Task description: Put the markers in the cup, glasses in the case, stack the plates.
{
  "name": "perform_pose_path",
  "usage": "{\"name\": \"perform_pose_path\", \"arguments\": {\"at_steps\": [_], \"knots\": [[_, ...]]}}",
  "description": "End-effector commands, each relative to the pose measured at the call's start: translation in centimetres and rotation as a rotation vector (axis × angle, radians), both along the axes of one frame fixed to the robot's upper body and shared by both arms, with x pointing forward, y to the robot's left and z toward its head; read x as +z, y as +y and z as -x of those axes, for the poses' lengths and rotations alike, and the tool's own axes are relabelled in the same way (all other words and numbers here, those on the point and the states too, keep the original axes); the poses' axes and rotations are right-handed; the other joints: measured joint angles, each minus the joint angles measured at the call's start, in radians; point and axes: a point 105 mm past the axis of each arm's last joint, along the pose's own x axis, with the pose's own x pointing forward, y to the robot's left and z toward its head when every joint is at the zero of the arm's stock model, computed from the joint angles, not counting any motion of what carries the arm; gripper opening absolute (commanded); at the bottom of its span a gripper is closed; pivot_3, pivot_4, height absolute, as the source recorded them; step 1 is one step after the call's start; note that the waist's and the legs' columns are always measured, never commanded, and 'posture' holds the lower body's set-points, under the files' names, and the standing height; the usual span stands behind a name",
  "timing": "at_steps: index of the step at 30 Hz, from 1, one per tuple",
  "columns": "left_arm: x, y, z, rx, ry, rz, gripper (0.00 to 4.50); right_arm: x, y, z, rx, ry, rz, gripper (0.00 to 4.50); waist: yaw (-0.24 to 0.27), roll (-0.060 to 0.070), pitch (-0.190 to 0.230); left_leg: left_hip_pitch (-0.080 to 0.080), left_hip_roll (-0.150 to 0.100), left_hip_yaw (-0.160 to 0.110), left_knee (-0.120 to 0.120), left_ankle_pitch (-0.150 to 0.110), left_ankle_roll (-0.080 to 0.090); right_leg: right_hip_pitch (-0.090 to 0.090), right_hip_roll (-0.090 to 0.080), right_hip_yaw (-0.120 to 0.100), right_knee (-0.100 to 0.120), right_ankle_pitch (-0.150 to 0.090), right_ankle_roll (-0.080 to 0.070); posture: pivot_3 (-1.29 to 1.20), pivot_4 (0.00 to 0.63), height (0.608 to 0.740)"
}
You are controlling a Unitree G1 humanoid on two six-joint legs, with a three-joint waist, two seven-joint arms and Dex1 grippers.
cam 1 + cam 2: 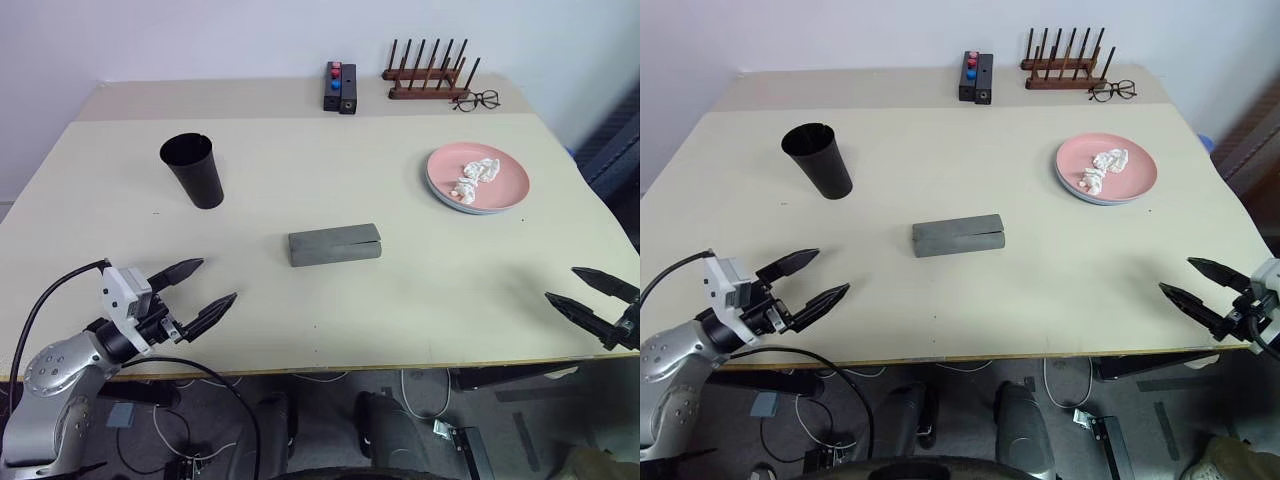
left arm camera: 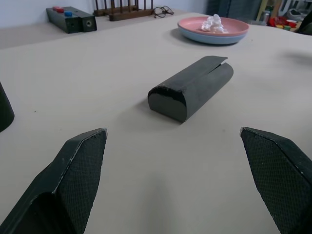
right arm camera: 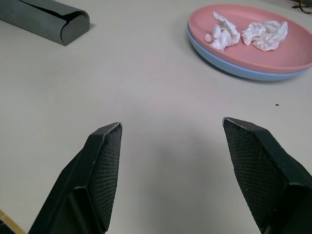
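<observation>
The black cup stands upright at the left of the table. The grey case lies shut in the middle. At the right, the pink plate rests on the light blue plate, with crumpled white tissue on top. The markers and the glasses are at the back of the table. My left gripper hovers open near the front left edge, pointing toward the case, with nothing between its fingers. My right gripper is open and empty at the front right edge, short of the plates.
Along the back of the table stand a black block with red and blue tops, a wooden peg rack and thin-framed clear eyeglasses. The table's front edge runs just beneath both grippers.
</observation>
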Motion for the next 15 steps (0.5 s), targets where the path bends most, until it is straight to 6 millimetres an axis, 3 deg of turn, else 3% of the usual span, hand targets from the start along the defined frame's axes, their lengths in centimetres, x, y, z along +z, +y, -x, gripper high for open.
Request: {"name": "perform_pose_path", "arguments": {"at_steps": [1,9,15], "knots": [[1.9,-0.1,0.2,0.027,-0.058,0.002,4.50,1.7,-0.1,0.2,-0.003,-0.073,0.016,3.35,-0.001,0.000,0.000,0.000,0.000,0.000,0.000,0.000,0.000,0.000,0.000,0.000,0.000,0.000,0.000,0.00,0.150,0.740],[3.8,-0.1,0.2,0.037,-0.075,-0.015,4.50,1.6,0.0,-0.1,-0.004,-0.081,0.007,3.35,-0.001,0.000,0.000,0.000,0.001,0.000,0.000,0.000,0.000,0.000,0.001,0.000,0.000,0.000,0.000,0.00,0.150,0.740],[4.1,-0.2,0.7,0.057,-0.073,-0.010,4.50,1.8,-0.2,-0.7,0.005,-0.078,0.007,3.35,-0.002,0.000,0.000,0.000,0.001,0.000,0.000,0.000,0.000,0.000,0.001,0.000,-0.001,0.000,0.000,0.00,0.150,0.740]]}}
